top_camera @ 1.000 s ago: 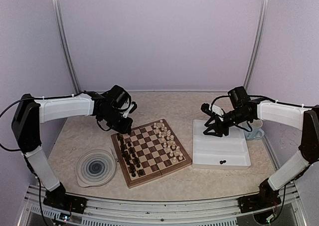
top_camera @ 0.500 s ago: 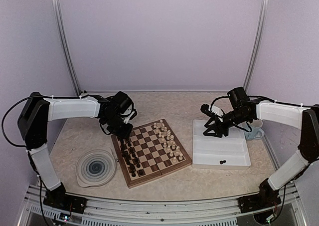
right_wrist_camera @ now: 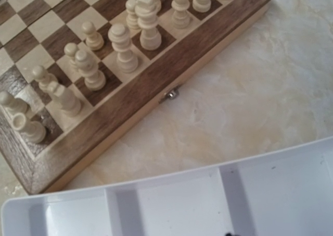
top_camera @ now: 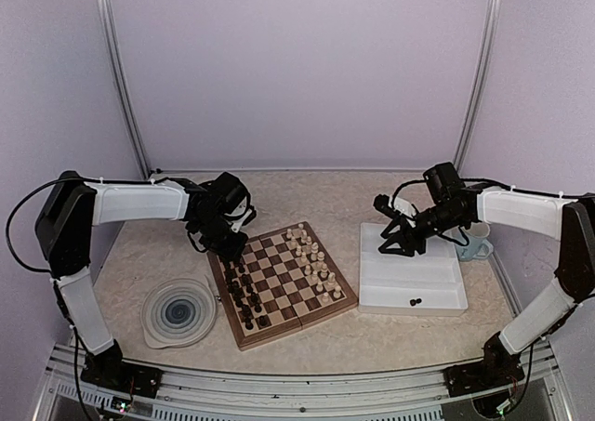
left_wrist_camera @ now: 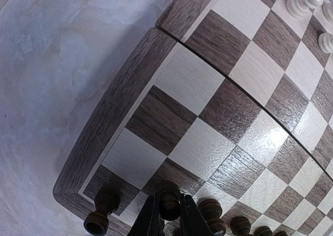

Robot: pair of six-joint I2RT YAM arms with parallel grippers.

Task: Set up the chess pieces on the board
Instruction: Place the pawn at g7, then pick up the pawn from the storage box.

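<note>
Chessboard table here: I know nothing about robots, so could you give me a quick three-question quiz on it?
1. True or false: the cream pieces stand on the side of the board nearest the white tray.
2. What lies in that tray? A) something small and dark B) cream pieces C) the swirled plate
3. Fill in: the chess piece between the fingers of the left gripper is ___ (dark or cream).
Key: 1 true; 2 A; 3 dark.

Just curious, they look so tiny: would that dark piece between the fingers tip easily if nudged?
Probably: the dark piece stands tall on a small base, so a nudge could topple it. Being round, it might then roll. Small wood, likely light.
</note>
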